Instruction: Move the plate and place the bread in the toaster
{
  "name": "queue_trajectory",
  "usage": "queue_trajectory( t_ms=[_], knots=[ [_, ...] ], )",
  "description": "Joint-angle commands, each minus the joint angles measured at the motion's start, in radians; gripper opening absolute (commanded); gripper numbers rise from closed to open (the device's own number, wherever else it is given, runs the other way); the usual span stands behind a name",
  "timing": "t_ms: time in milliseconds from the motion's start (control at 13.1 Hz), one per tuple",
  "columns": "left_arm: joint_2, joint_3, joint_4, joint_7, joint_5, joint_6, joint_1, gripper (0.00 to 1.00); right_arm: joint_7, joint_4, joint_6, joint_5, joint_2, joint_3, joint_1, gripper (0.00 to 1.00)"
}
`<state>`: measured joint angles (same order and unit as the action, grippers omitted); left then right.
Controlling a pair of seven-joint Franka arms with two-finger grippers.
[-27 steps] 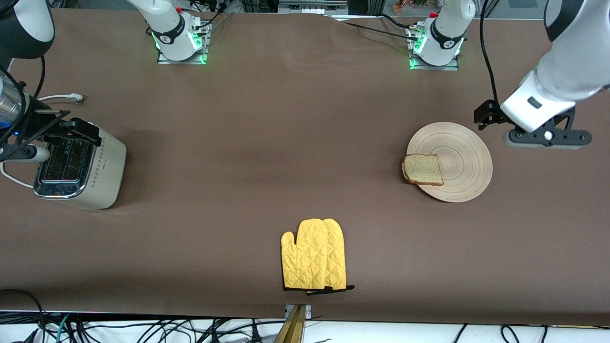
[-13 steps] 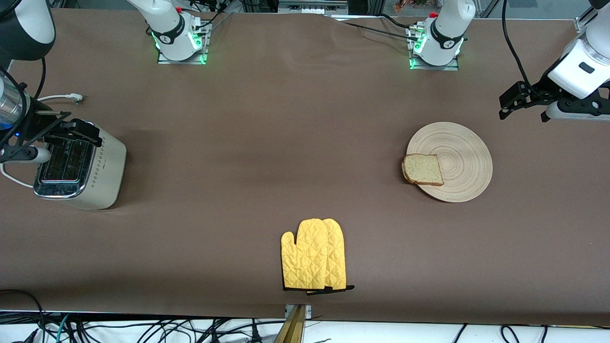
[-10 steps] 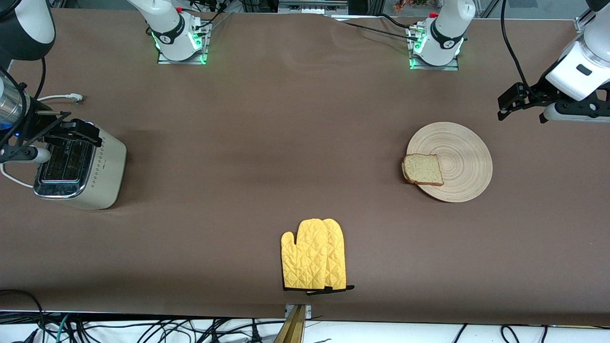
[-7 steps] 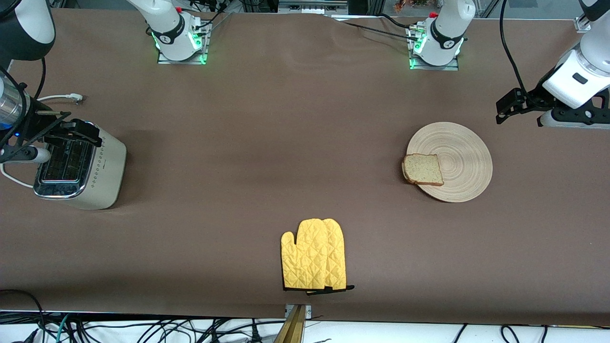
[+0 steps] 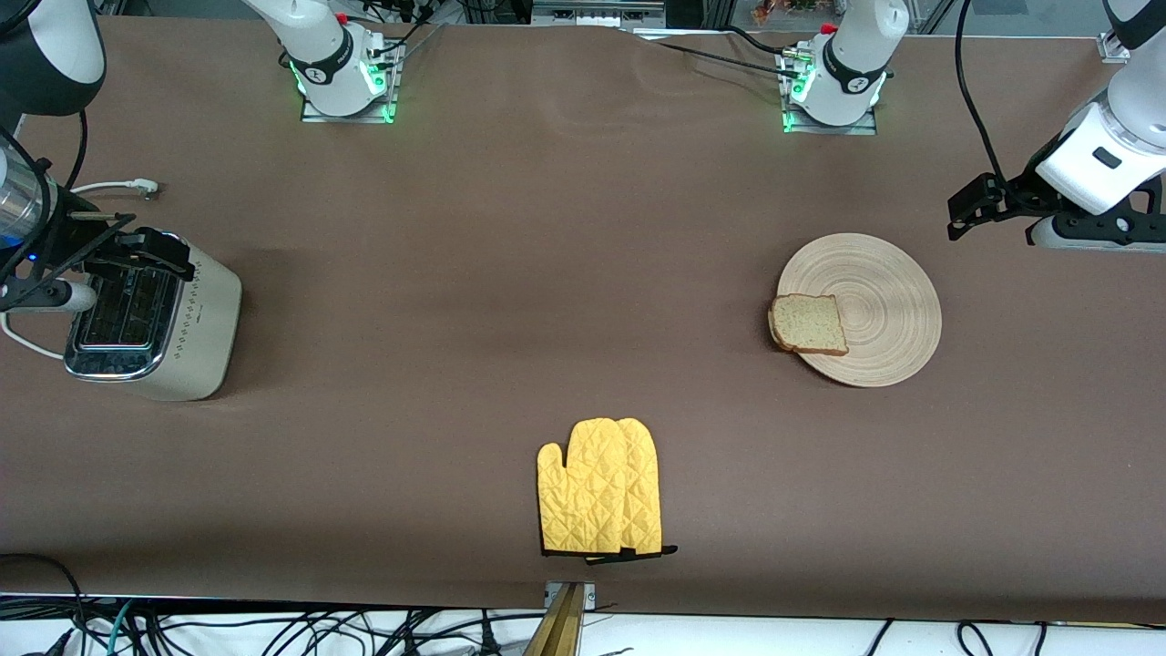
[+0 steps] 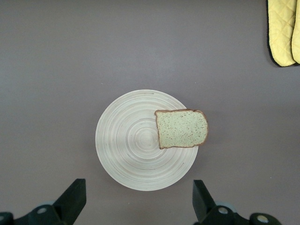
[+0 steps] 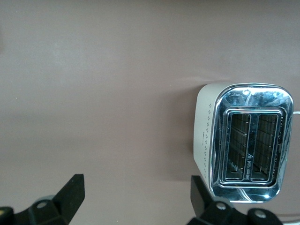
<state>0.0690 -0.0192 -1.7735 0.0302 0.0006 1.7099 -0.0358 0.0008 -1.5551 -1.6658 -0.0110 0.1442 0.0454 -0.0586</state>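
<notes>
Nearest the front camera, a yellow oven mitt (image 5: 601, 487) lies flat on the brown table (image 5: 510, 273), about midway along its length. Farther from the camera, toward the left arm's end, the plate (image 5: 874, 296) rests on the table with the bread (image 5: 807, 324) lying flat on it, one edge of the slice overhanging the plate's rim on the side toward the right arm's end. At the right arm's end stands the toaster (image 5: 155, 319), upright, both slots showing no bread in the right wrist view; a white cable (image 5: 114, 187) lies on the table just past it. The left gripper (image 5: 1084, 239) hangs in the air over the plate, fingers (image 6: 72, 199) spread wide, holding nothing. The right gripper (image 5: 109, 260) hovers over bare table beside the toaster, fingers (image 7: 70, 192) likewise spread and carrying nothing.
</notes>
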Motion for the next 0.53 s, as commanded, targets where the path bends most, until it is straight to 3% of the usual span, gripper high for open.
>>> queue_trajectory(
  t_ms=[0,458],
  knots=[
    [-0.015,0.004,0.034,-0.001,-0.019,-0.024,0.010,1.00,-0.010,0.023,0.006,0.013,0.008,-0.001,0.003,1.00],
    [-0.018,0.002,0.032,0.000,-0.019,-0.026,0.011,1.00,-0.010,0.023,0.006,0.013,0.009,-0.001,0.002,1.00]
  ],
)
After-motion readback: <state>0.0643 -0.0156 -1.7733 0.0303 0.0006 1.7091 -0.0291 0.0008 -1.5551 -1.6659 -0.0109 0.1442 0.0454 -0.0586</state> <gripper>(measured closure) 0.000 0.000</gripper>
